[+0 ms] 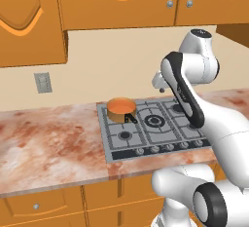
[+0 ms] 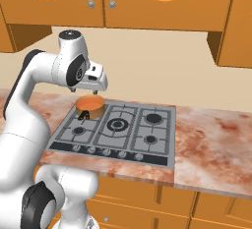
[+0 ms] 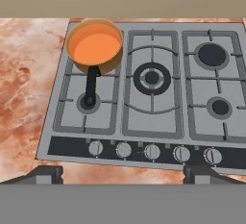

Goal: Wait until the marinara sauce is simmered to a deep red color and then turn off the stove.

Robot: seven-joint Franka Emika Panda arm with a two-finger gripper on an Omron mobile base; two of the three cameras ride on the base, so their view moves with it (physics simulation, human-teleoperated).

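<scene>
The marinara sauce (image 3: pixel 94 43) is a flat orange disc inside a tan-orange saucepan (image 3: pixel 106 66) on the back left burner of the stove (image 3: pixel 153 130). The pan's short black handle (image 3: pixel 90 82) points toward the front. A row of round knobs (image 3: pixel 152 152) runs along the stove's front edge. My gripper (image 3: pixel 125 175) hangs well above the cooktop, open, its fingertips wide apart with nothing between them. From the base, the gripper (image 2: pixel 96 91) hovers in front of the sauce (image 2: pixel 90 100) and to its right, and the left base view shows the sauce (image 1: pixel 120 104) on the stove (image 1: pixel 151 129).
Reddish marble counter (image 1: pixel 48 143) spreads to both sides of the cooktop. Orange wall cabinets (image 2: pixel 147 2) hang overhead, and drawers (image 1: pixel 36 205) sit below the counter. A grey wall outlet (image 1: pixel 43 82) is on the backsplash at left.
</scene>
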